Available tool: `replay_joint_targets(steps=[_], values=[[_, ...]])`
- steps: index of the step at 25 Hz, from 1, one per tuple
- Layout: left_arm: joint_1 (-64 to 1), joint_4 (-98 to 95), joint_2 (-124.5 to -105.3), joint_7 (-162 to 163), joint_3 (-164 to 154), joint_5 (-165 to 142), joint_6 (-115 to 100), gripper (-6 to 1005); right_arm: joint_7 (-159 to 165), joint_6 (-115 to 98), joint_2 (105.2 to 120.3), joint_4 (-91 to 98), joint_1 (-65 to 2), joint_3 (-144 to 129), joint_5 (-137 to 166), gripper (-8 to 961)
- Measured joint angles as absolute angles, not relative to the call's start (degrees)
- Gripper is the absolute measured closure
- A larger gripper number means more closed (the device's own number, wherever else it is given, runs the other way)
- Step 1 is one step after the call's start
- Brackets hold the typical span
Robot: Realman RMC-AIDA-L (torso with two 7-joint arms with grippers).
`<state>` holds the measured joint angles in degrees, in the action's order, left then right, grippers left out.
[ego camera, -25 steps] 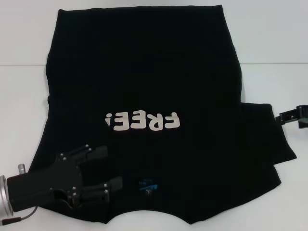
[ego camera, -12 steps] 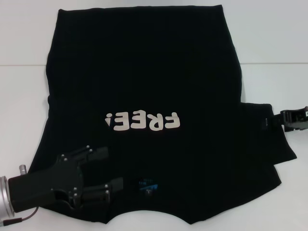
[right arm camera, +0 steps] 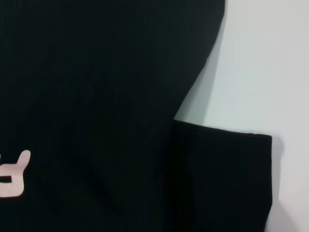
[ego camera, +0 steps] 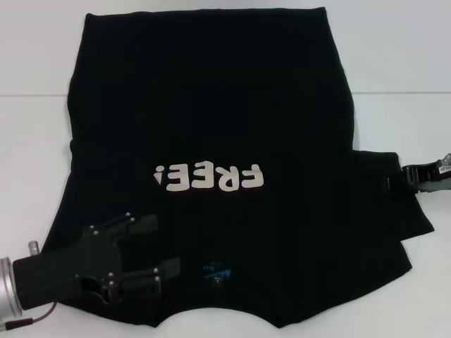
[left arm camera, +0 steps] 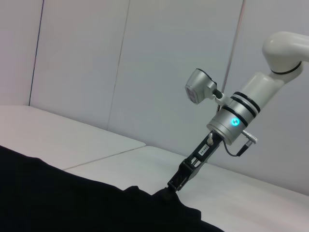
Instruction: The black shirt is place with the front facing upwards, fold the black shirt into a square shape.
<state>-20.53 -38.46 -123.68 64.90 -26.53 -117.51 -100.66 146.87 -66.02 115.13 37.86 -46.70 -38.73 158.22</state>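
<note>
While the matte black cloth shirt [ego camera: 211, 134] lies flat across the white table [ego camera: 394, 63], its white block "FREE!" lettering [ego camera: 209, 177] faces up at centre. At 8 o'clock, the left gripper [ego camera: 161, 246] hovers above the fabric, fingers spread apart. At 3 o'clock, the right gripper [ego camera: 407, 173] touches the sleeve edge, closing onto it.

Black shirt [ego camera: 211, 105]: matt woven cloth, finely ribbed, with smooth, flat white lettering [ego camera: 210, 177] printed on it. Surface [ego camera: 35, 141] around the shirt: smooth, matt white. Left pincer [ego camera: 151, 246]: matt black plastic with small bright screws. Right pincer [left arm camera: 166, 193], at the shirt's sleeve: black, on a satin silver metal wrist.
</note>
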Motion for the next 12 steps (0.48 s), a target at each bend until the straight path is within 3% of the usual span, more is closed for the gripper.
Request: replay_joint_targets(steps=[1, 6, 12], values=[[-20.5, -38.5, -123.70, 64.9, -26.5, -117.5, -100.7, 129, 146.9, -66.0, 115.13, 37.9, -46.7, -39.0, 158.2, 274], [-20.5, -38.4, -123.75, 64.9, -26.5, -117.5, -100.6, 131, 146.8, -65.9, 115.14, 37.8, -46.7, -39.6, 158.2, 524], [-20.5, -38.4, -123.75, 65.1, -26.5, -117.5, -100.6, 133, 146.7, -65.8, 115.13, 37.8, -46.6, -39.7, 158.2, 684]])
